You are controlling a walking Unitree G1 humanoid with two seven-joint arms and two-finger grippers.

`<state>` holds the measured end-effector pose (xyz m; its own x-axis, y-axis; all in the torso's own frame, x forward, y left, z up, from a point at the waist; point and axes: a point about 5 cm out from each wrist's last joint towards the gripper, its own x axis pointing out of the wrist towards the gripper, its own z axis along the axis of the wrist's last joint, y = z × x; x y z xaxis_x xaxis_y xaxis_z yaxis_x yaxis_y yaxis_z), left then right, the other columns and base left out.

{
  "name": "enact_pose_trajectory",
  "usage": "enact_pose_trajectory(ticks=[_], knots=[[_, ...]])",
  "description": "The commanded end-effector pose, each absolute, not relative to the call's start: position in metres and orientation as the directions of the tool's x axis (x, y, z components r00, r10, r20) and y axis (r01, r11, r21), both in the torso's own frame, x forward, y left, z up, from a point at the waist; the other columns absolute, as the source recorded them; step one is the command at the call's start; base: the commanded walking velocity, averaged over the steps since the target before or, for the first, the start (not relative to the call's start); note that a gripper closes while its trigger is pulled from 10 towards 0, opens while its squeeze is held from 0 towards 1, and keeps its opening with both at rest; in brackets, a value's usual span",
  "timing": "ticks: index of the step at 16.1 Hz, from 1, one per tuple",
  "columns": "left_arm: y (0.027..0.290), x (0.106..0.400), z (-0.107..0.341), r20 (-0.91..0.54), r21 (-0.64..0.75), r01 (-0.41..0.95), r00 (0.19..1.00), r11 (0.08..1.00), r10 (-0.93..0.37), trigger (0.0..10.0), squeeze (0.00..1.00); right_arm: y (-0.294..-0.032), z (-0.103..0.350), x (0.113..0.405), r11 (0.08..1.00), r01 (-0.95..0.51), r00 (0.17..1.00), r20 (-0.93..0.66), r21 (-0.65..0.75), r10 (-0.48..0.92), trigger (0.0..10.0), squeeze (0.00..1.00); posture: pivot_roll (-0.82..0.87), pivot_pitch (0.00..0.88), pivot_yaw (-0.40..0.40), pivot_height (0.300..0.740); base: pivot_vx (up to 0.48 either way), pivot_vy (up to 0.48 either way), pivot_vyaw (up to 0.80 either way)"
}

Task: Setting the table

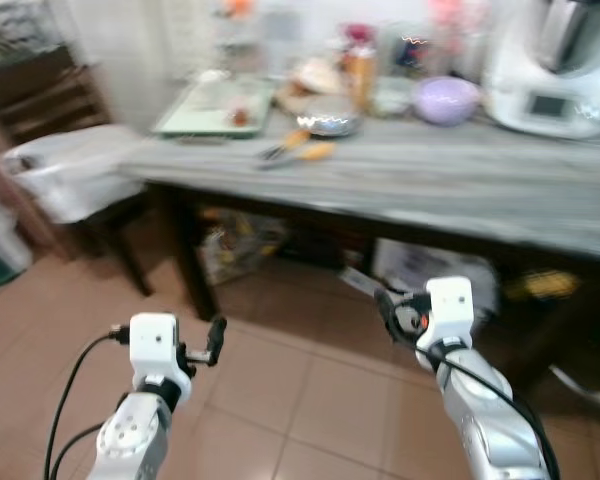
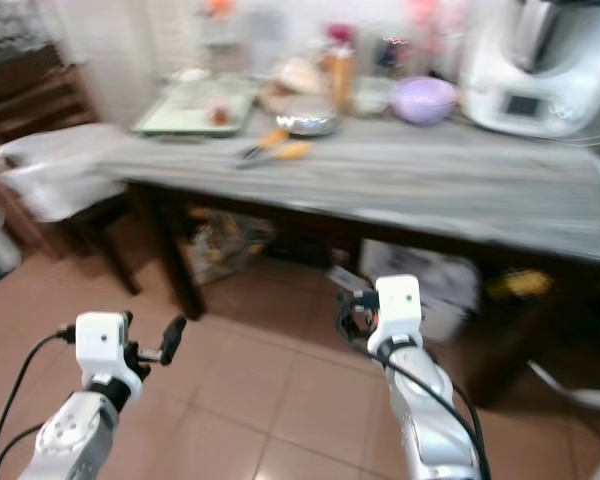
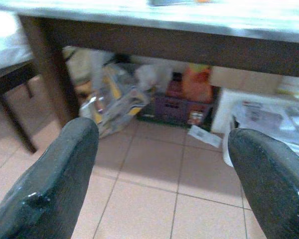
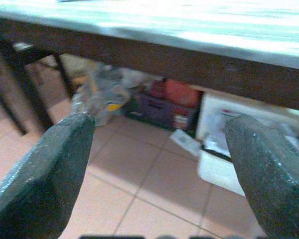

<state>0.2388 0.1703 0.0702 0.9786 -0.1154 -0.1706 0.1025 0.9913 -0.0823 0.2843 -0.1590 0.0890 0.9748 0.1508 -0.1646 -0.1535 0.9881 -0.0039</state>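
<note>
A grey-topped table [image 1: 460, 185] stands ahead of me. On its far side lie a green tray [image 1: 215, 108], a metal bowl [image 1: 325, 124], a purple bowl [image 1: 445, 99] and orange-handled utensils [image 1: 300, 150]. The picture is blurred. My left gripper [image 1: 212, 345] is held well above the table's height, short of the table's front edge, open with nothing between its fingers [image 3: 55, 174]. At about the same height, my right gripper [image 1: 388, 308] is also open and empty, its fingers [image 4: 50, 169] pointing forward, nearly level.
A white kitchen appliance [image 1: 560, 70] stands at the table's back right. A chair with a white cover [image 1: 70, 170] is at the left. Bags [image 3: 114, 99] and a white box [image 1: 430, 265] sit under the table, beside its dark leg [image 1: 190, 255].
</note>
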Motion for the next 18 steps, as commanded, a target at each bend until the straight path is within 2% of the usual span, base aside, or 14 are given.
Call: enact_pose_trajectory(ticks=[1,4,5,8,13,18], knots=[[0.1651,0.239,0.0676,-0.192,-0.074,0.108,0.974,0.991,-0.12,10.0,0.0,-0.166,0.0934,0.2846,0.991,-0.134,0.98,-0.152,-0.011,0.131,10.0,0.0,-0.15,0.046,0.049,0.74,0.0,0.0,-0.8],[0.1648,0.2388,0.0669,-0.192,-0.095,0.091,0.975,0.991,-0.108,10.0,0.0,-0.165,0.0924,0.2841,0.991,-0.137,0.979,-0.153,-0.007,0.134,10.0,0.0,-0.14,0.046,0.049,0.74,0.0,0.0,-0.69],[0.1636,0.2399,0.0677,-0.194,-0.129,0.084,0.975,0.988,-0.108,10.0,0.0,-0.1648,0.0924,0.2843,0.99,-0.139,0.979,-0.153,-0.006,0.136,10.0,0.0,-0.14,0.045,0.048,0.74,0.0,0.0,0.0],[0.1628,0.2394,0.0643,-0.245,-0.107,0.088,0.963,0.99,-0.112,10.0,0.0,-0.1632,0.0927,0.2852,0.989,-0.146,0.978,-0.153,-0.006,0.144,10.0,0.0,-0.14,0.046,0.049,0.74,0.0,0.0,0.0],[0.1607,0.2391,0.0651,-0.247,-0.076,0.112,0.961,0.991,-0.128,10.0,0.0,-0.1617,0.0921,0.2864,0.989,-0.146,0.978,-0.152,-0.003,0.144,10.0,0.0,-0.13,0.041,0.047,0.74,0.0,0.0,0.0],[0.1615,0.2395,0.0644,-0.26,-0.068,0.105,0.958,0.992,-0.119,10.0,0.0,-0.1615,0.0916,0.2866,0.99,-0.143,0.978,-0.154,0.0,0.141,10.0,0.0,-0.13,0.042,0.049,0.74,-0.291,0.0,0.0]])
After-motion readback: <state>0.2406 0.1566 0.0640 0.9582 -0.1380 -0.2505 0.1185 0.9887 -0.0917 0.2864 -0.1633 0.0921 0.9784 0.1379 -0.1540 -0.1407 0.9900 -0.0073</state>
